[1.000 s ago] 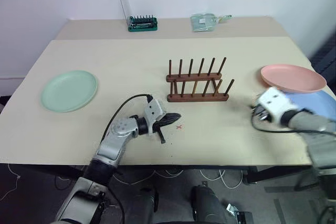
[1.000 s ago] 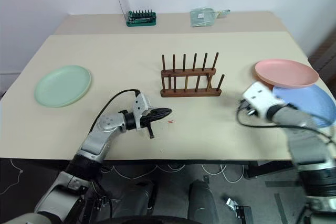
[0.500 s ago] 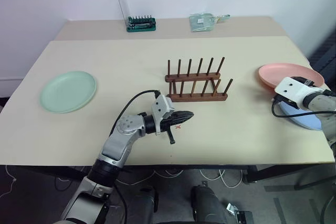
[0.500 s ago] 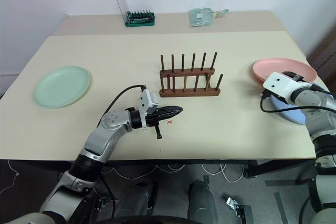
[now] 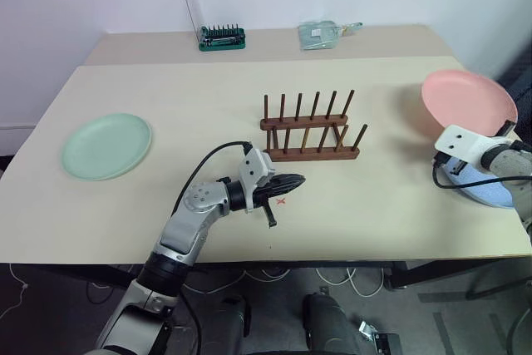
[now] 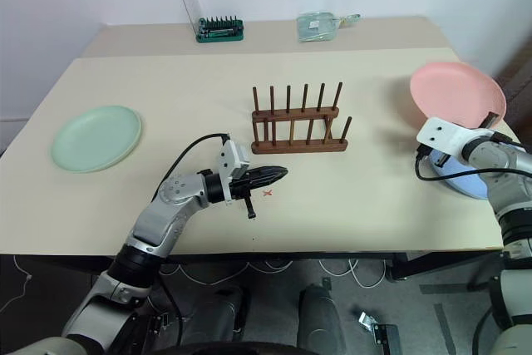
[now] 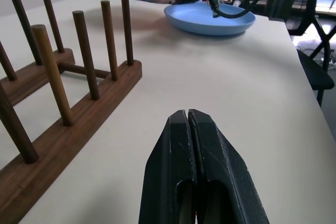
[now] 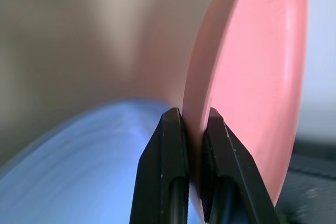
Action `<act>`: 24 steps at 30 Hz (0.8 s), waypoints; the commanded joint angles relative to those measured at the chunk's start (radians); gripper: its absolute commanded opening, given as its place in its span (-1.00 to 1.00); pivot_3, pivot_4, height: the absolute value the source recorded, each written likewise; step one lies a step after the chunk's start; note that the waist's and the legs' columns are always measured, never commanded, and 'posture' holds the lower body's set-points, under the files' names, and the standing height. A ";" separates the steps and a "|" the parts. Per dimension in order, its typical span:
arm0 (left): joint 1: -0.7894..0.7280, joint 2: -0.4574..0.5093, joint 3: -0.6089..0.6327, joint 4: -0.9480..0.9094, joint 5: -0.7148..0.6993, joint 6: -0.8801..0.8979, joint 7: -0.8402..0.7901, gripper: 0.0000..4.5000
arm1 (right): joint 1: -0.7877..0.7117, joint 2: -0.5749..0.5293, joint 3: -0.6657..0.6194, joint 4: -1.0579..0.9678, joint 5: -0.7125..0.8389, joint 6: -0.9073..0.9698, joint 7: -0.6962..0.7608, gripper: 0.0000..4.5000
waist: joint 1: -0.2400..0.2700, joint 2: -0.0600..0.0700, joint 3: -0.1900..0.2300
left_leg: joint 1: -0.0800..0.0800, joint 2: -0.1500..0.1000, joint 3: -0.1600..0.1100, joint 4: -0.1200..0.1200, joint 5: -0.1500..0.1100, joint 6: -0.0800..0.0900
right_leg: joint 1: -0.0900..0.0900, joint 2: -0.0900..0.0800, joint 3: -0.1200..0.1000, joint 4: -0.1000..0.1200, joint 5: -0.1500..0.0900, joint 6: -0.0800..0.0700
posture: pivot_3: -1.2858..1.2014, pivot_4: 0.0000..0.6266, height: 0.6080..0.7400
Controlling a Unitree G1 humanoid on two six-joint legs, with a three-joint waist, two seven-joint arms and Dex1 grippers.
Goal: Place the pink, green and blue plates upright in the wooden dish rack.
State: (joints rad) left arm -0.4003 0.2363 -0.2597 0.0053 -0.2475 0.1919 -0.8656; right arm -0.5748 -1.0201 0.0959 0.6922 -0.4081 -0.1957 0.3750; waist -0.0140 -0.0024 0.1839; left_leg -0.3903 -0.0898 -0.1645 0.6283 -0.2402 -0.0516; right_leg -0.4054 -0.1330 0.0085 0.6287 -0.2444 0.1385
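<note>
The pink plate [image 5: 468, 102] was off the table and tipped up on edge at the far right, its hollow face turned upward. The right gripper [image 8: 193, 129] had it pinched by the rim, both black fingers pressed tight on either side of that edge. Right beneath it lay the blue plate [image 5: 486, 189], flat on the table near the right edge, partly hidden by the right wrist. The wooden dish rack [image 5: 312, 132] stood in the middle of the table, every peg bare, well apart from the pink plate. Over on the far left the green plate [image 5: 107, 145] lay flat, alone. In front of the rack hovered the left gripper [image 7: 189, 116], its fingers pressed together with nothing between them, pointing toward the right side, just above a small red mark [image 5: 283, 201] on the table [image 5: 208, 97]. At the back edge sat a green tool holder [image 5: 221, 37] with its clear lid up, and beside it a small clear packet [image 5: 322, 35].
</note>
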 commanded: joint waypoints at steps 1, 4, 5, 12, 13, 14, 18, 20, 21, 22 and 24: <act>-0.024 0.002 0.032 -0.016 -0.002 -0.037 0.013 -0.99 | 0.016 -0.009 -0.170 -0.325 0.188 0.008 0.034 -0.99 | 0.001 0.001 0.001 | 0.000 0.000 0.000 0.000 0.000 0.000 | 0.000 0.000 0.000 0.000 0.000 0.000 | 0.03 -0.52 1.00; -0.032 0.007 0.050 -0.004 -0.011 -0.042 0.015 -0.99 | 0.041 0.083 -0.255 -0.630 0.455 0.158 0.161 -0.99 | -0.010 0.002 0.001 | 0.000 0.001 0.003 0.000 0.000 0.000 | -0.002 0.001 0.003 0.001 0.000 0.000 | 0.03 -0.52 1.00; -0.037 0.010 0.058 0.000 -0.017 -0.041 0.014 -0.99 | 0.061 0.116 -0.259 -0.764 0.609 0.282 0.209 -0.99 | -0.008 0.001 0.001 | 0.001 0.002 0.002 0.000 0.000 0.000 | -0.002 0.002 0.003 0.001 0.000 0.000 | 0.03 -0.52 1.00; -0.040 0.037 0.108 -0.004 -0.065 -0.048 -0.028 -0.99 | -0.028 0.373 -0.333 -1.065 1.288 0.785 0.100 -0.99 | 0.013 -0.003 0.001 | -0.001 0.001 -0.001 0.001 0.000 0.001 | 0.000 0.001 0.002 0.000 0.000 0.000 | 0.03 -0.52 1.00; -0.039 0.044 0.117 -0.008 -0.073 -0.045 -0.036 -0.99 | -0.033 0.384 -0.335 -1.046 1.305 0.815 0.083 -0.99 | 0.017 -0.003 0.001 | -0.001 0.000 -0.001 0.002 -0.001 0.001 | 0.000 0.000 0.002 -0.001 0.000 0.000 | 0.03 -0.52 1.00; -0.038 0.050 0.123 -0.011 -0.078 -0.043 -0.041 -0.99 | -0.036 0.391 -0.336 -1.035 1.316 0.838 0.070 -0.99 | 0.022 -0.003 0.001 | -0.001 0.000 -0.001 0.002 -0.001 0.002 | 0.000 0.000 0.002 -0.001 0.000 0.000 | 0.03 -0.52 1.00; -0.020 0.072 0.137 -0.028 -0.090 -0.037 -0.050 -0.99 | -0.020 0.385 -0.362 -0.991 1.322 0.875 0.064 -0.99 | 0.026 -0.003 0.001 | -0.001 0.000 0.000 0.001 -0.001 0.002 | -0.001 0.000 0.002 -0.002 0.000 0.000 | 0.03 -0.52 1.00; -0.014 0.077 0.140 -0.033 -0.092 -0.035 -0.049 -0.99 | -0.017 0.385 -0.375 -0.980 1.323 0.882 0.063 -0.99 | 0.024 -0.003 0.001 | -0.001 0.000 0.000 0.000 -0.001 0.002 | -0.002 0.000 0.002 -0.001 0.000 0.000 | 0.03 -0.52 1.00; -0.011 0.078 0.141 -0.036 -0.093 -0.034 -0.049 -0.99 | -0.015 0.384 -0.382 -0.975 1.326 0.886 0.065 -0.99 | 0.024 -0.003 0.001 | -0.001 0.000 0.000 0.000 -0.001 0.002 | -0.002 0.000 0.002 -0.001 0.000 0.000 | 0.03 -0.52 1.00; -0.004 0.080 0.142 -0.040 -0.095 -0.032 -0.048 -0.99 | -0.001 0.376 -0.388 -0.963 1.310 0.880 0.072 -0.99 | 0.022 -0.003 0.001 | -0.001 0.000 0.000 0.000 -0.001 0.002 | -0.002 0.001 0.002 -0.001 0.000 0.000 | 0.03 -0.52 1.00; 0.005 0.080 0.143 -0.047 -0.096 -0.028 -0.046 -0.99 | 0.025 0.361 -0.396 -0.944 1.276 0.870 0.084 -0.99 | 0.022 -0.003 0.001 | -0.001 0.000 0.000 0.000 -0.001 0.002 | -0.002 0.001 0.002 -0.001 0.000 0.000 | 0.03 -0.52 1.00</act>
State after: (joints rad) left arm -0.3965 0.3128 -0.1344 -0.0018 -0.3222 0.1689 -0.9122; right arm -0.5578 -0.6432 -0.2643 -0.2532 0.8868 0.6920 0.4473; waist 0.0077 -0.0053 0.1854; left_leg -0.3916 -0.0893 -0.1641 0.6281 -0.2413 -0.0495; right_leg -0.4077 -0.1322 0.0102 0.6280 -0.2441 0.1385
